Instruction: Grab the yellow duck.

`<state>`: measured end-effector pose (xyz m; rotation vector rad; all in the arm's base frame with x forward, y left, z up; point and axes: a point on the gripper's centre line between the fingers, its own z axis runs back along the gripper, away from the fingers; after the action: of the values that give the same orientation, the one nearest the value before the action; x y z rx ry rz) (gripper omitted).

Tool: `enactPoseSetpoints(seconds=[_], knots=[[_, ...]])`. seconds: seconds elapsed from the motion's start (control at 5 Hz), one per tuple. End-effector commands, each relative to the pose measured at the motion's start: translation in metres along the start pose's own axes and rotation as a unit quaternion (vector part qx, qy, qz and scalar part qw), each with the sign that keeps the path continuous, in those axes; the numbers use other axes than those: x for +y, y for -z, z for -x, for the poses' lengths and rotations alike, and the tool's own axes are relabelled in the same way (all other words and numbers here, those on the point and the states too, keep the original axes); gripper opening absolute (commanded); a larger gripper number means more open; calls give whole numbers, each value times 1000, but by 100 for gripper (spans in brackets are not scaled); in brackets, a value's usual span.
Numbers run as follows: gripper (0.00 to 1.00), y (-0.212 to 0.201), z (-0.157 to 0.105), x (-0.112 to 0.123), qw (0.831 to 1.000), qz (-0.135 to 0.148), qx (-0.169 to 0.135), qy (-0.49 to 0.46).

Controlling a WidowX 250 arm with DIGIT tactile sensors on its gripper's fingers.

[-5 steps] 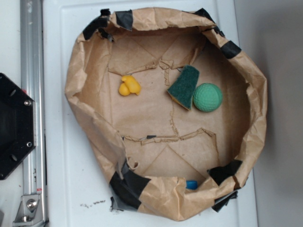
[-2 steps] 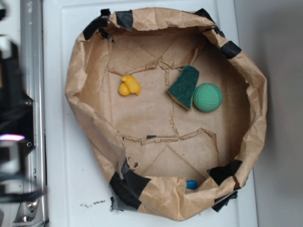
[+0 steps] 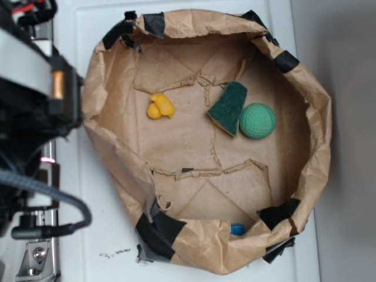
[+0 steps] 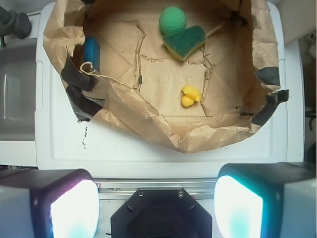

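**Duck waits untouched in the paper nest**

While the arm crowds the nine o'clock edge of the exterior view, the yellow duck (image 3: 160, 107) lies on the floor of the brown paper basin (image 3: 320, 135), toward ten o'clock from its middle, well apart from the green sponge (image 3: 230, 107) and green ball (image 3: 257, 121).

In the wrist view the duck (image 4: 190, 95) sits past the basin's near wall. The gripper (image 4: 157, 208) shows its fingers spread wide, holding nothing. The duck looks light, soft and rounded, likely slippery; pinching across the fat body seems safest.
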<state>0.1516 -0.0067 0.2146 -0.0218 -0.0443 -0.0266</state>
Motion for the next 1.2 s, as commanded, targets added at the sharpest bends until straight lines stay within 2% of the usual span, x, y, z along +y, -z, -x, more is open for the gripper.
enactPoseSetpoints(seconds=[0.0, 0.2, 0.4, 0.6, 0.8, 1.0], knots=[[100, -5, -3, 2, 1000, -2, -10, -5], [100, 22, -46, 29, 998, 16, 9, 65], [100, 60, -76, 39, 985, 19, 63, 158], [100, 100, -89, 40, 971, -26, 78, 225], [100, 122, -89, 32, 958, -61, 80, 270], [100, 123, -91, 36, 964, -62, 59, 253]])
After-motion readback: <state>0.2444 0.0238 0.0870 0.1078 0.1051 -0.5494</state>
